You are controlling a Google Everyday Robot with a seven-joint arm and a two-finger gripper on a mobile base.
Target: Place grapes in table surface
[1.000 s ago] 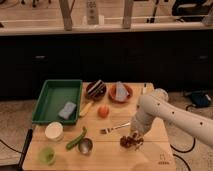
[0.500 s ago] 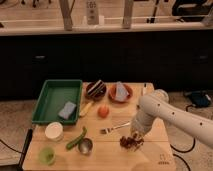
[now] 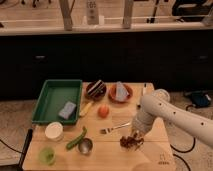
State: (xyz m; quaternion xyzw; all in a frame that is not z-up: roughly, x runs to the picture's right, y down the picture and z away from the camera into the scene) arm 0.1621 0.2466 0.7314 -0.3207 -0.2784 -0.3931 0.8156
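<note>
The grapes [image 3: 131, 142], a small dark reddish-brown lumpy bunch, lie low on the light tan wooden table surface [image 3: 107, 152], right of centre near the front. My gripper [image 3: 136, 134] hangs from the white arm that comes in from the right, directly above and against the bunch. The bunch rests on the wood and is not held.
A green tray [image 3: 56, 99] with a blue sponge [image 3: 67, 110] stands at the left. A fork [image 3: 114, 128], an orange-red round fruit [image 3: 103, 111], a dark bowl [image 3: 96, 88], a red plate [image 3: 120, 93], a white cup [image 3: 54, 131], a green pepper [image 3: 76, 138], a metal cup [image 3: 86, 146] and a green cup [image 3: 47, 155] are also on the table.
</note>
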